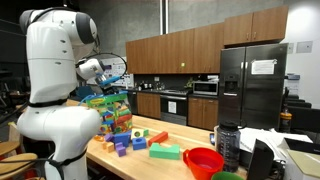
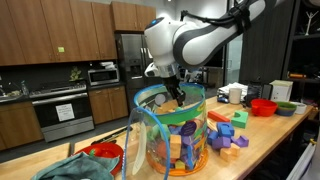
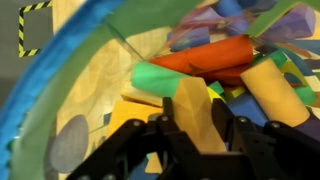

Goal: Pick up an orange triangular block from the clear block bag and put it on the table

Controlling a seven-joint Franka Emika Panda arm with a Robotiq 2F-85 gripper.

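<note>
The clear block bag (image 2: 170, 135) stands on the table (image 2: 275, 128), with green and blue trim at its open top and many coloured blocks inside. It also shows in an exterior view (image 1: 108, 112). My gripper (image 3: 195, 125) is down inside the bag's mouth, as both exterior views show (image 2: 178, 97) (image 1: 112, 85). In the wrist view its fingers are shut on a pale orange triangular block (image 3: 192, 115), held above the other blocks. Below it lie a red cylinder (image 3: 205, 58), a green block and tan cylinders.
Loose blocks (image 1: 135, 140) and a green block (image 1: 165, 151) lie on the table (image 1: 150, 162) beside the bag. A red bowl (image 1: 204, 160) and a dark bottle (image 1: 228, 145) stand further along. More loose blocks (image 2: 228, 135) and another red bowl (image 2: 262, 106) show there too.
</note>
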